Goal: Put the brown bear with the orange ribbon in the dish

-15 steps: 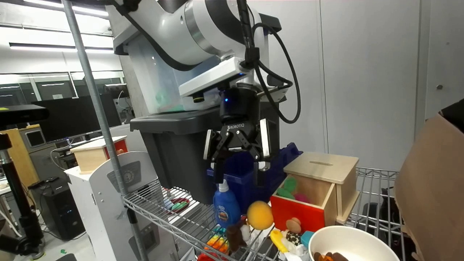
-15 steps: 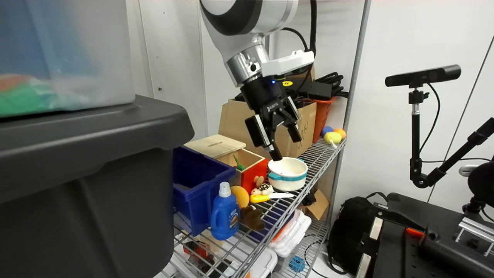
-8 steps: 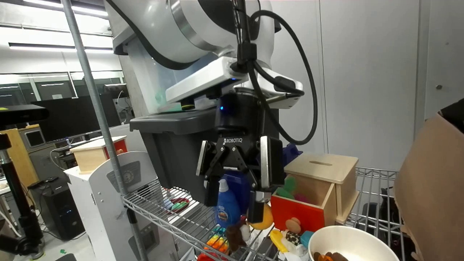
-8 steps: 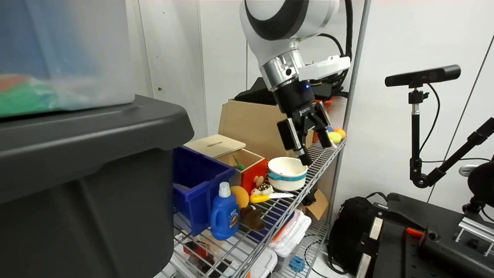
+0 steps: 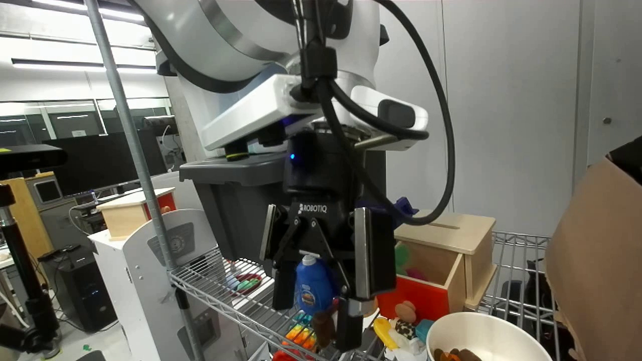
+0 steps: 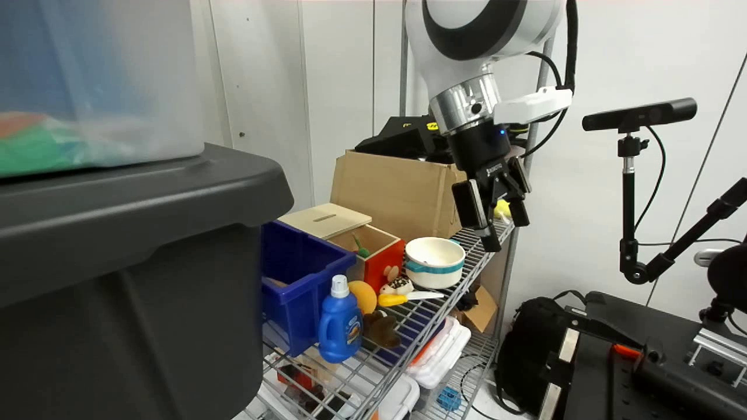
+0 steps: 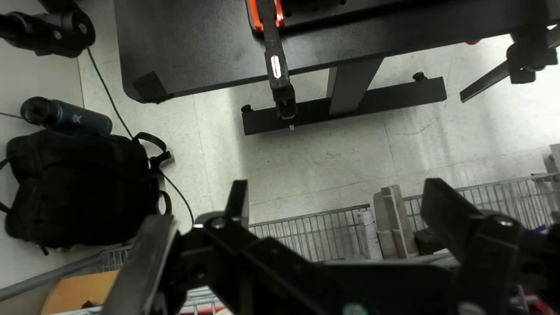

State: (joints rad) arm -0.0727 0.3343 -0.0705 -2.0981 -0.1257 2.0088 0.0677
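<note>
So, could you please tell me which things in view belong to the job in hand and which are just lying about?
For the job:
white dish
brown toy with orange bits, apparently the bear, in the dish
claw, open and empty

Just lying about:
blue bottle
yellow ball
knife
wooden box
blue bin
backpack

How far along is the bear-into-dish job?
Done, it seems: in an exterior view, what looks like the brown bear, orange showing on it, lies in the dish, partly cut off by the frame.
In hand: nothing; the hand is open, with nothing between its jaws.
Left: likely no placing; the hand is apart from the dish.
</note>
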